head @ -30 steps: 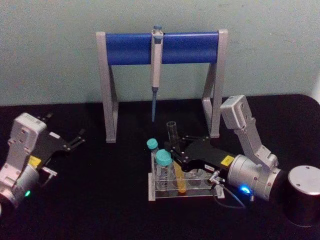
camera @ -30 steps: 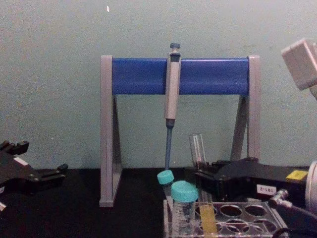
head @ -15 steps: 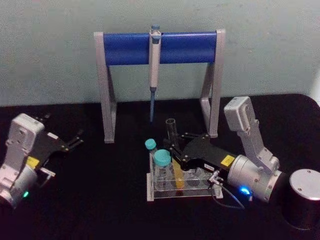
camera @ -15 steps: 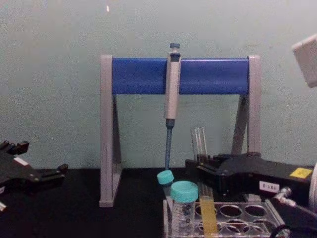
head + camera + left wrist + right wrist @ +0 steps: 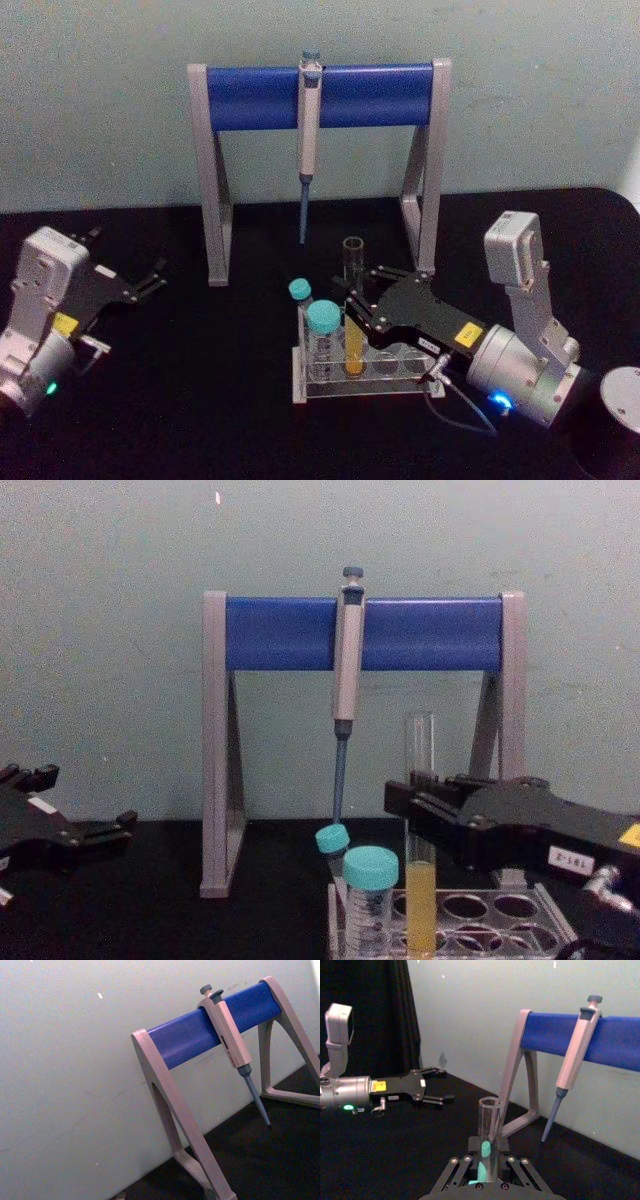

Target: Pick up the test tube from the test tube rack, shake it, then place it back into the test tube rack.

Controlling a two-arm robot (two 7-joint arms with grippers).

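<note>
The right gripper is reaching in from the robot's right, low over the rack. Its jaws are clamped on the tube at about mid-height. This grip point is leaving the open mouth above the fingers and the yellow-orange liquid below them, so nothing is blocking the opening and the liquid level is readable in the chest view.

The tube is standing upright. Its rounded lower end is still among the rack's front holes, just beside the two vials. The bottom is being lifted clear of its hole. The upright hold is keeping the uncapped liquid away from the rim and keeping the tube in line with its hole.

The gripper is coming at the tube from the side opposite the vials, which is giving the fingers room without touching the caps.

The left gripper is sitting idle on the table's left, well apart from the rack, with its fingers spread. This is leaving the work area free for the right arm.

The pipette is hanging on its stand behind the rack, above and clear of the tube's mouth.
</note>
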